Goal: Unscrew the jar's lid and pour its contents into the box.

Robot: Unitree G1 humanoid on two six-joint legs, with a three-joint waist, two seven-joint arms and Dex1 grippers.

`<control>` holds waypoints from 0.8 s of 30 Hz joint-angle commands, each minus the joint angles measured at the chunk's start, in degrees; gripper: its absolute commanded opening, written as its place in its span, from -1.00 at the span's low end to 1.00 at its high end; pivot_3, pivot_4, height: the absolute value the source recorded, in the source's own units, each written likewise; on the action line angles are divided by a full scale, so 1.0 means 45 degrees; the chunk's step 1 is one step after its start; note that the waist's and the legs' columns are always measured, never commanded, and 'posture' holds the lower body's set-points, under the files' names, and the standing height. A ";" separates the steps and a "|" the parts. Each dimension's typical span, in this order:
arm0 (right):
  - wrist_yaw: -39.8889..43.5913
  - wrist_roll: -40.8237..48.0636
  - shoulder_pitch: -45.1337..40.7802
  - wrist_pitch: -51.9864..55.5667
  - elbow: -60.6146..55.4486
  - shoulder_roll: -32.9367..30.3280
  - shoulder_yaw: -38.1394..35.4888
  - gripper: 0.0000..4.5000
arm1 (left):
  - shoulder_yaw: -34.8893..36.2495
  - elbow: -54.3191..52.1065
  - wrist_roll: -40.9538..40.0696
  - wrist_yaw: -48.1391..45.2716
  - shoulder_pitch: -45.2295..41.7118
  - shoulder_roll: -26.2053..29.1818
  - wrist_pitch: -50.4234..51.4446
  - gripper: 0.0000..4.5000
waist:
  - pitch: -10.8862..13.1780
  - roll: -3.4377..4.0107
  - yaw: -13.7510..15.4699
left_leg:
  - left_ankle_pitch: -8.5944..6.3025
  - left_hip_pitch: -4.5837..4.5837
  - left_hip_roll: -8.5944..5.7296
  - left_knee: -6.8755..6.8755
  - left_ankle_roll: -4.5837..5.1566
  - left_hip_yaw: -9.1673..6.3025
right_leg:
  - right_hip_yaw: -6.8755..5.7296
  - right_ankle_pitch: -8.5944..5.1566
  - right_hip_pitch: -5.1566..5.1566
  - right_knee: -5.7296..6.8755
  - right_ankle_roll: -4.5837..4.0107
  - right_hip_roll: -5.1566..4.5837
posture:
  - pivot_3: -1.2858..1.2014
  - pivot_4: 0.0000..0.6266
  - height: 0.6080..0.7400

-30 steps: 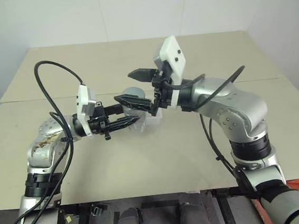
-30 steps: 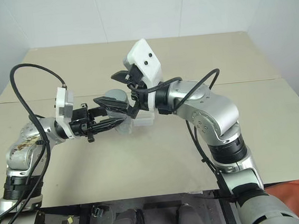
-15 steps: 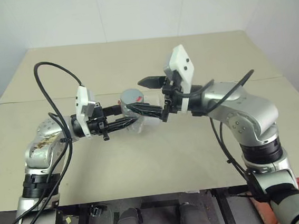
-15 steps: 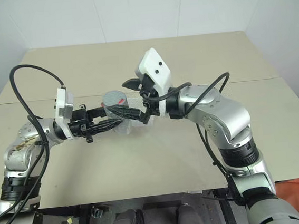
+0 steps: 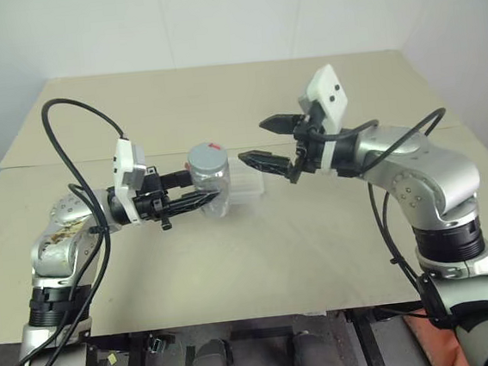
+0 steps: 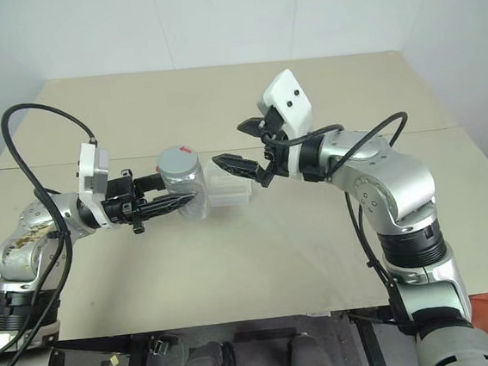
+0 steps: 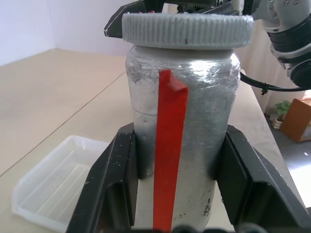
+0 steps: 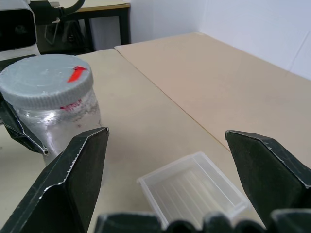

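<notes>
Backing off to its own side, the right claw now hangs wide open and empty, clear of the lid. That lid sits on the jar, clamped upright in the left claw. Just beyond lies the box on the surface; probably a regrasp between turns, unscrewing unfinished.

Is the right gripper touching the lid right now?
Apart. In the left eye view the open right gripper sits off to the side of the lid, with a gap between them; the left gripper holds the jar.
</notes>
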 commanded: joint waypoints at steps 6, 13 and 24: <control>0.1350 0.0897 0.0307 -0.0405 -0.1102 -0.0654 -0.0771 0.99 | 0.0107 -0.0208 -0.0049 0.0011 -0.0181 0.0009 -0.0248 -0.17 | 0.0000 0.0000 0.0017 | 0.0000 0.0000 0.0000 0.0000 0.0000 -0.0002 | -0.0001 0.0000 0.0003 -0.0003 0.0000 0.0000 | 0.03 -0.52 1.00; 0.0209 0.1545 -0.0345 0.0026 -0.1889 0.0846 -0.0416 0.99 | -0.0129 0.0124 0.0143 -0.0042 -0.0476 -0.0256 -0.0379 -0.17 | 0.0000 0.0000 -0.0014 | 0.0000 0.0005 0.0001 0.0003 0.0000 -0.0028 | 0.0000 0.0000 0.0004 0.0009 0.0000 0.0003 | 0.03 -0.52 1.00; -0.1445 0.0536 -0.1230 0.0391 -0.1390 0.2507 0.0938 0.99 | -0.0140 0.0266 0.0205 -0.0264 -0.0649 -0.0207 -0.0396 -0.17 | 0.0000 0.0001 0.0003 | 0.0002 0.0002 0.0001 0.0001 -0.0002 -0.0005 | -0.0004 0.0000 0.0000 0.0007 -0.0001 0.0002 | 0.03 -0.52 1.00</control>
